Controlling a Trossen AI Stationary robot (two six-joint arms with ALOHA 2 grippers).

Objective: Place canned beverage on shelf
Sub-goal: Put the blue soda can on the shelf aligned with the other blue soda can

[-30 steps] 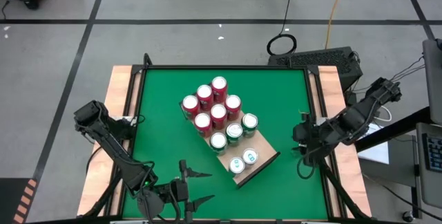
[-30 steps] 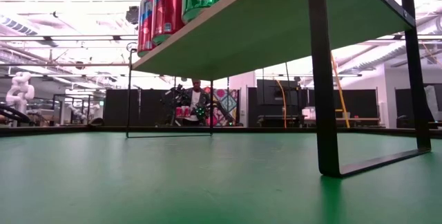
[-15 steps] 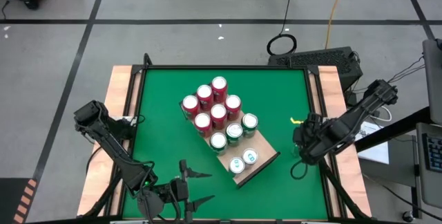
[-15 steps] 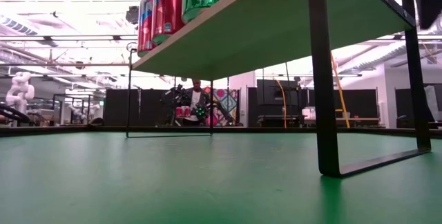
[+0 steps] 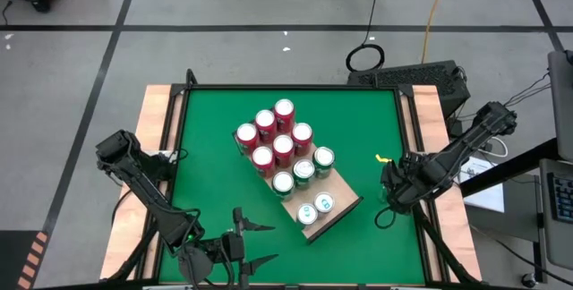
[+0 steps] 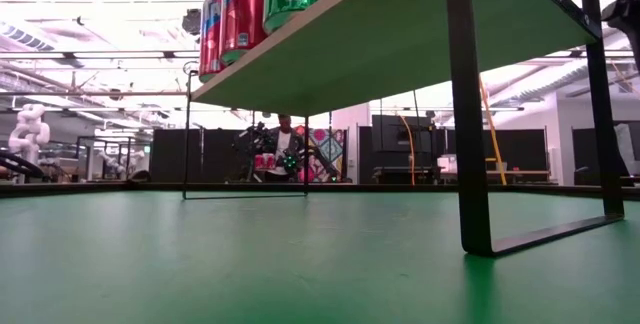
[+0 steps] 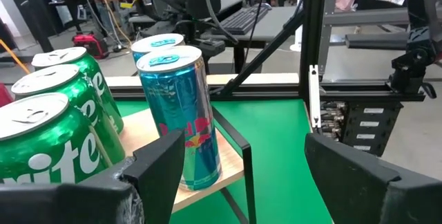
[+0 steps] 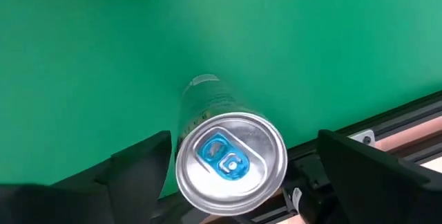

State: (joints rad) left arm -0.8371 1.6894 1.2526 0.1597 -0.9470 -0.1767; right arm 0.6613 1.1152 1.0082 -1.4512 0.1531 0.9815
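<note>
A slim silver can with a blue tab [image 8: 231, 162] stands upright on the green table near its right edge. My right gripper [image 8: 242, 155] is open right above it, one finger on each side of the can's top, with a gap on both sides. In the high view my right gripper [image 5: 391, 197] hides this can. The shelf [image 5: 345, 202], a wood board on a dark frame, stands mid-table and carries several red, green and blue-topped cans [image 5: 283, 144]. My left gripper [image 5: 246, 243] is open and empty at the near edge, facing the shelf's blue cans [image 7: 179, 113].
The table's right rail [image 8: 387, 134] runs close beside the can. A small yellow thing [image 5: 383, 157] is on my right gripper. The shelf's dark legs [image 6: 470, 114] stand on the green top. A person [image 6: 287, 139] sits far behind in the room.
My right gripper has gone down and a little toward the table's near edge, and now stands over the can at the right edge. The left arm and the shelf's cans have kept still.
</note>
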